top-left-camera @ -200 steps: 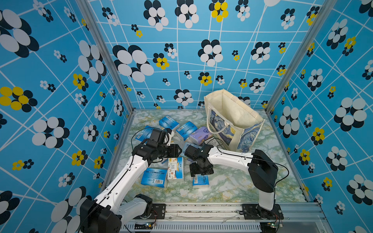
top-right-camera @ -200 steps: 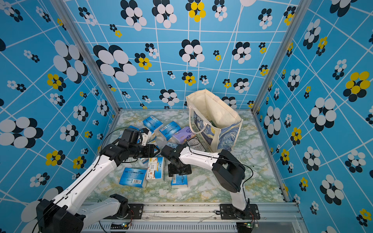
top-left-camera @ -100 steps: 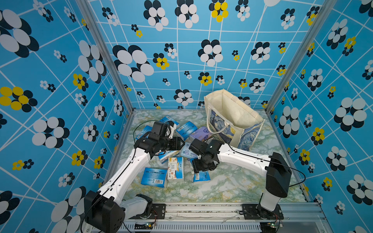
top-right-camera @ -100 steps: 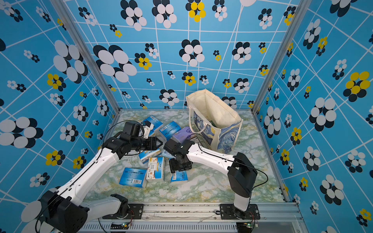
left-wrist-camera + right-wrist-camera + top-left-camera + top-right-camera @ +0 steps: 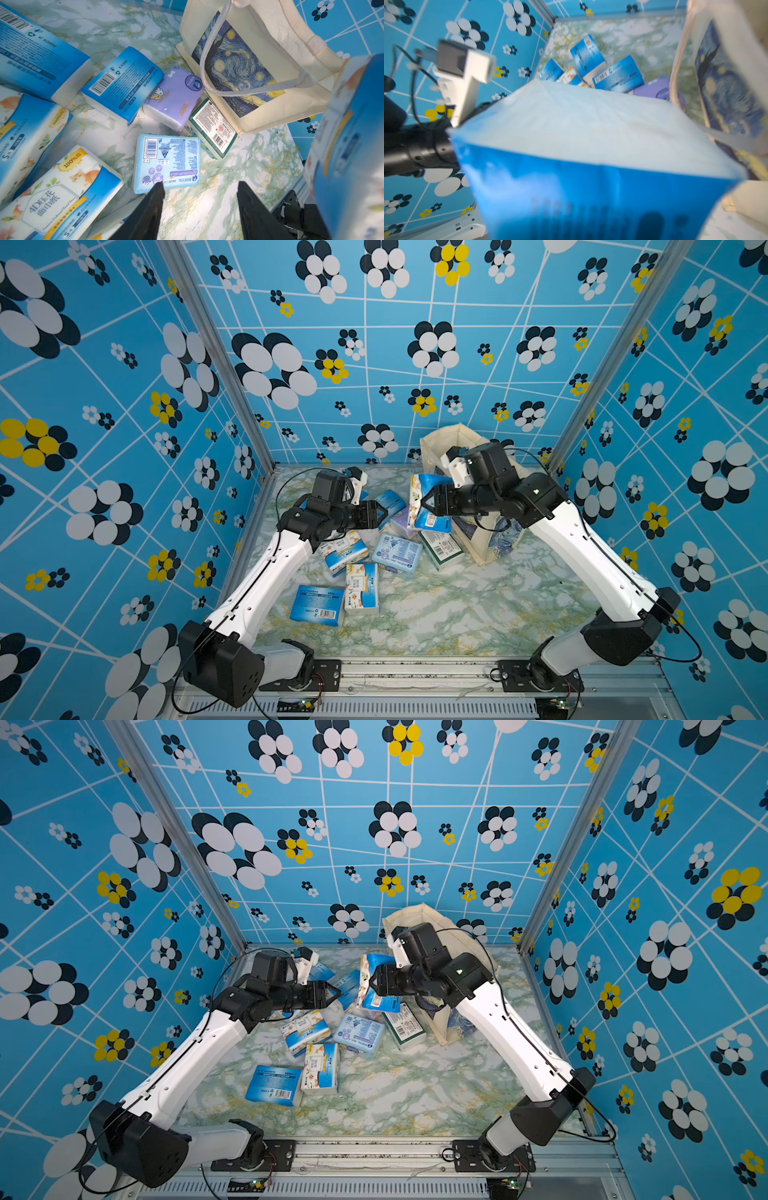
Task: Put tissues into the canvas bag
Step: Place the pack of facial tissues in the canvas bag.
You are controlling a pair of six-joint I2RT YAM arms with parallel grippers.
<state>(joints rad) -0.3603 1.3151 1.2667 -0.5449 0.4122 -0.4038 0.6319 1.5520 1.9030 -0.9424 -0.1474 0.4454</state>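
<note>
The left arm (image 5: pixel 274 568) and right arm (image 5: pixel 582 547) rise from the near corners, converging far-centre. The left gripper (image 5: pixel 377 514) hangs with jaws parted, empty — the right gripper (image 5: pixel 428 506), higher, clamps a blue pack (image 5: pixel 426 483).

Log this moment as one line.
right gripper: shut on tissue pack, in the air | left gripper: open, empty | pack not yet in canvas bag

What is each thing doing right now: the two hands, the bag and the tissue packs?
Right hand: shut on blue-white pack, held above the table.
Left hand: open, empty.
Canvas bag: standing, handle drooping over its picture.
Lilac pack: lying near bag.
Green-white pack: lying next to bag.
</note>
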